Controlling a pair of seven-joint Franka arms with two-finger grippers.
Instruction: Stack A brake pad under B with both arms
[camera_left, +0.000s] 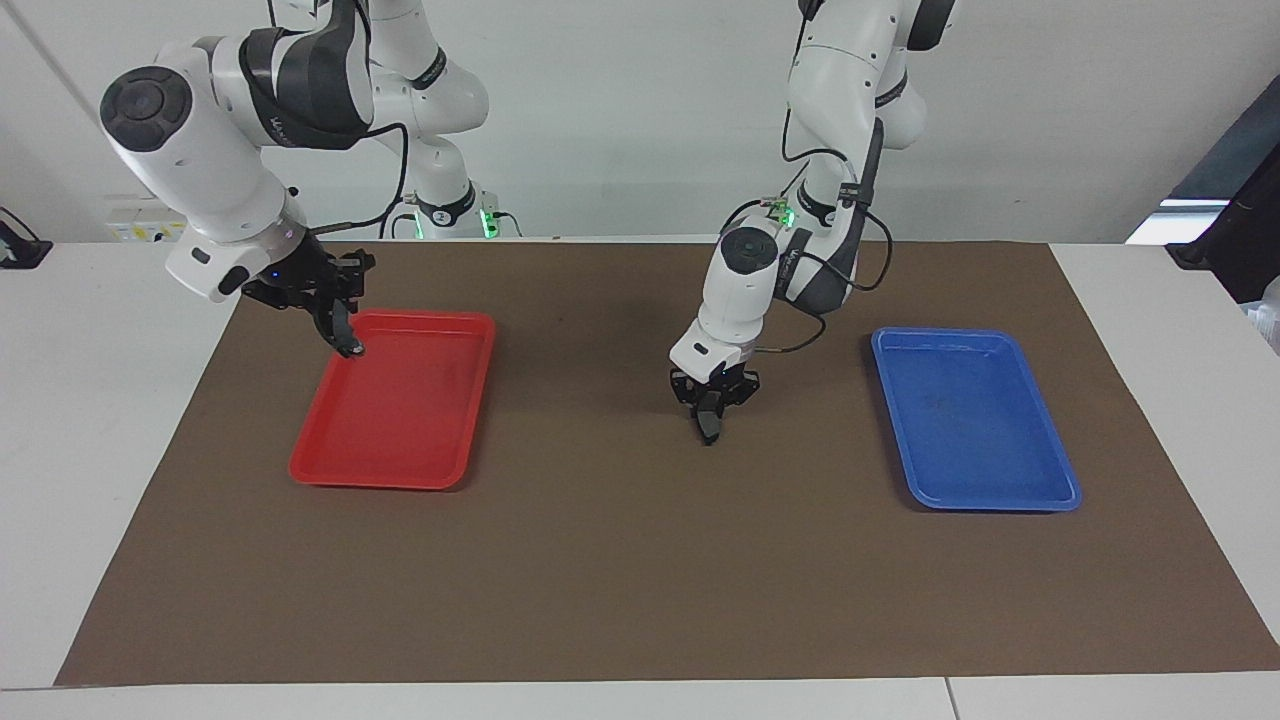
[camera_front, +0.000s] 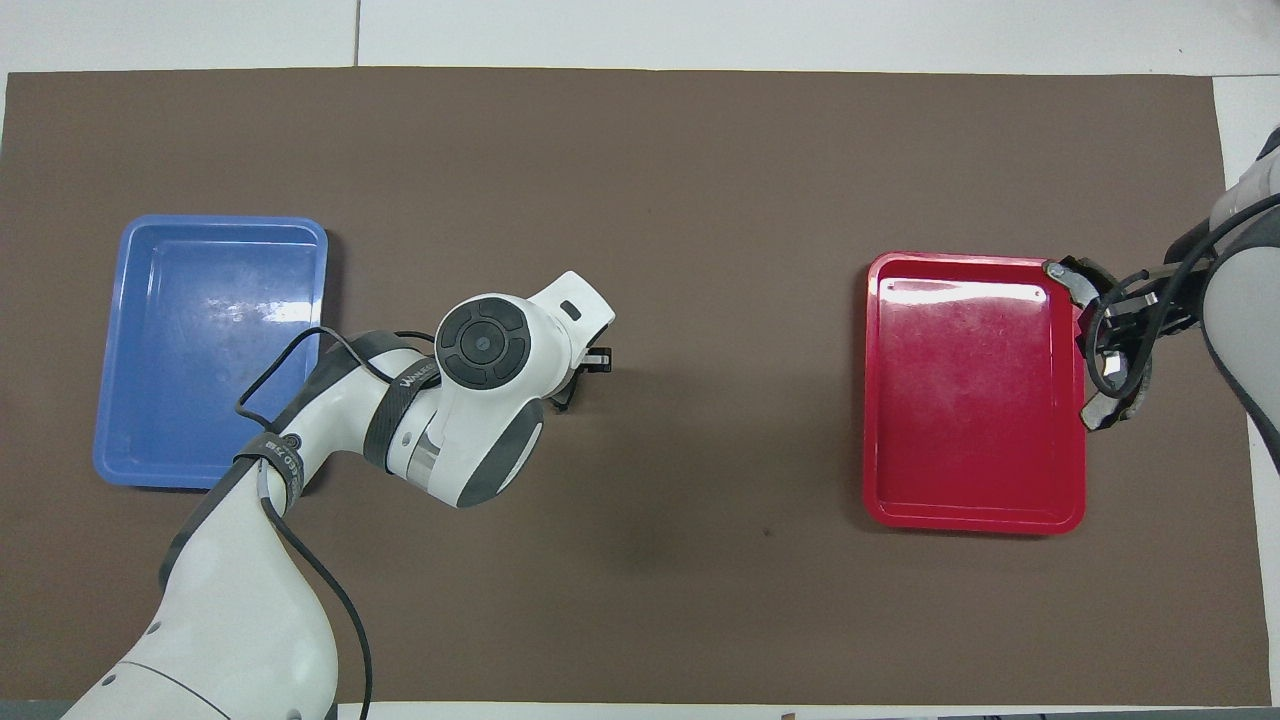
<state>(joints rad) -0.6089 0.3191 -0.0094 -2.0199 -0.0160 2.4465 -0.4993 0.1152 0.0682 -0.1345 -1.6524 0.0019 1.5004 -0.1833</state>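
Note:
My left gripper (camera_left: 710, 408) hangs low over the brown mat (camera_left: 640, 560) near the table's middle, between the two trays. It is partly open, its dark grey fingers pointing down, and nothing can be seen in it. In the overhead view the left arm's wrist covers most of this gripper (camera_front: 585, 368). My right gripper (camera_left: 338, 322) is partly open, its curved black fingers showing light grey ends, and nothing can be seen in it. It hangs in the air over the red tray's (camera_left: 395, 478) edge toward the right arm's end of the table.
The red tray (camera_front: 975, 520) holds nothing and lies toward the right arm's end. A blue tray (camera_left: 990, 500), also with nothing in it, lies toward the left arm's end. The brown mat covers most of the white table.

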